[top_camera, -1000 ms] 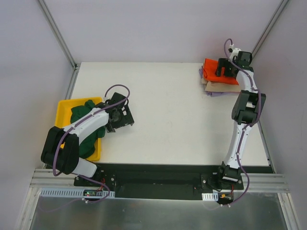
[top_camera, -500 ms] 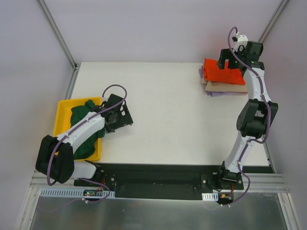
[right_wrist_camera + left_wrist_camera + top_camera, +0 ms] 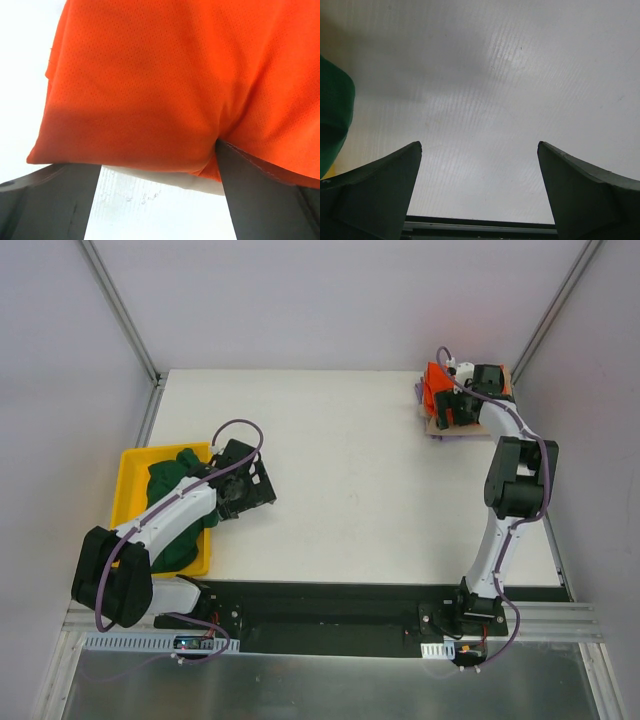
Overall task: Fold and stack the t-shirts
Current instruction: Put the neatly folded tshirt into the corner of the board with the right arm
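A bright orange-red t-shirt (image 3: 432, 381) lies folded on top of a tan t-shirt (image 3: 478, 426) and a pale purple one (image 3: 438, 433) at the back right of the table. My right gripper (image 3: 445, 407) is low over this stack. In the right wrist view it (image 3: 159, 160) is open, and its right finger (image 3: 260, 195) presses into the edge of the orange-red shirt (image 3: 175, 75). A dark green t-shirt (image 3: 170, 485) lies crumpled in the yellow tray (image 3: 130, 468). My left gripper (image 3: 250, 495) is open and empty over bare table (image 3: 479, 145). The green shirt (image 3: 332, 115) is at its left.
The yellow tray stands at the table's left edge, beside the left arm. Metal frame posts (image 3: 120, 310) rise at the back corners. The stack lies close to the right back post and the table's right edge.
My right gripper has swung from behind the stack, left and down onto it, and now covers much of the orange-red shirt. The left arm has hardly moved.
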Controlling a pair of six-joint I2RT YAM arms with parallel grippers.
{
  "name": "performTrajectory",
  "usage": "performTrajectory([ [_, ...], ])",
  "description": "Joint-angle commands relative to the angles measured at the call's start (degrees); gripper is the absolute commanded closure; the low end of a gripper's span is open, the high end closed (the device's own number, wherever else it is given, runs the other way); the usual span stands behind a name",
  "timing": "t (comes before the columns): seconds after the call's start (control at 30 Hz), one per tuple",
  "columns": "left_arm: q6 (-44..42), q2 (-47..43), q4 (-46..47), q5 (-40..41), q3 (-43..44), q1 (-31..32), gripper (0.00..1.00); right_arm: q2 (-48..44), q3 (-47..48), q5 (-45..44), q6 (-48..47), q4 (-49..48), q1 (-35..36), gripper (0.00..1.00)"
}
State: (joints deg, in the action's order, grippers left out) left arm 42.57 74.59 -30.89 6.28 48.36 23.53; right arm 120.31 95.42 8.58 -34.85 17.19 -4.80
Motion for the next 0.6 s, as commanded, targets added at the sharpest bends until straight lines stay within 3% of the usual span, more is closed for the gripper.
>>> performTrajectory([
  [0.0,0.24,-0.58,-0.57,-0.22,-0.37,-0.41,0.01,-2.18,-1.37,-5.76,-1.45,-2.33,-0.04,0.04],
  [0.13,-0.03,-1.63,-0.57,-0.75,-0.46,-0.41,0.01,-7.26,-4.88,-6.04,0.13,-6.37,0.40,0.04],
  [0.33,-0.29,-3.92,-0.57,-0.75,-0.72,-0.41,0.01,-17.21,-7.44,2.74,5.31,-10.86,1.02,0.04],
  [0.47,-0.73,-4.19,-0.66,-0.22,-0.37,-0.41,0.01,-17.22,-4.46,7.05,13.38,-11.92,1.02,0.04],
  [0.57,-0.91,-3.57,-0.57,-0.04,0.16,-0.41,0.01,-13.63,-0.59,15.03,21.64,-9.99,1.02,0.04],
])
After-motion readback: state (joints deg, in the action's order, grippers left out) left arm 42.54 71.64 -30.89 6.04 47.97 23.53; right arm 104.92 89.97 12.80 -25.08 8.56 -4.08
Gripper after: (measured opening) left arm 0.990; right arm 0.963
